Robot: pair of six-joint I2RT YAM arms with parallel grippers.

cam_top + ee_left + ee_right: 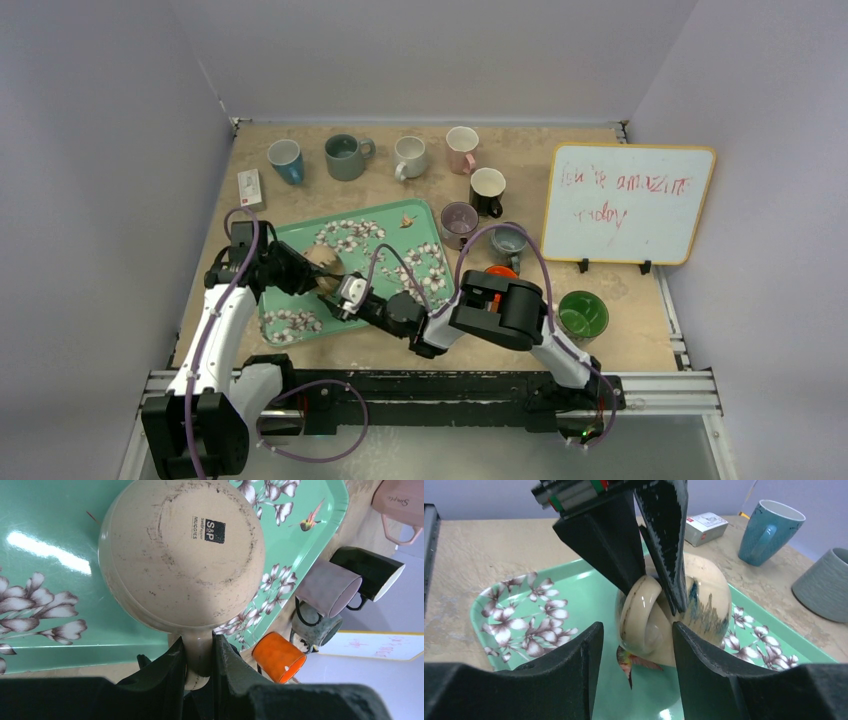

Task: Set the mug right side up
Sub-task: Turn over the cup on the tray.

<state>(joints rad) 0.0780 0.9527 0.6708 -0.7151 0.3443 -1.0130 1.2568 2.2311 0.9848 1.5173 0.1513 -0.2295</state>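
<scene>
Tray (290, 325) sits left of centre on the surface (640, 335). The mug (322, 263) is over the tray, with the left gripper (199, 652) to its left and the right gripper (638, 635) to its right. A small box (250, 187) lies behind the tray's left corner. A row of four mugs (347, 157) runs along the back. A cluster of four mugs (459, 222) stands just right of the tray. The whiteboard (628, 203) stands far right, with a cup (583, 314) in front of it.
</scene>
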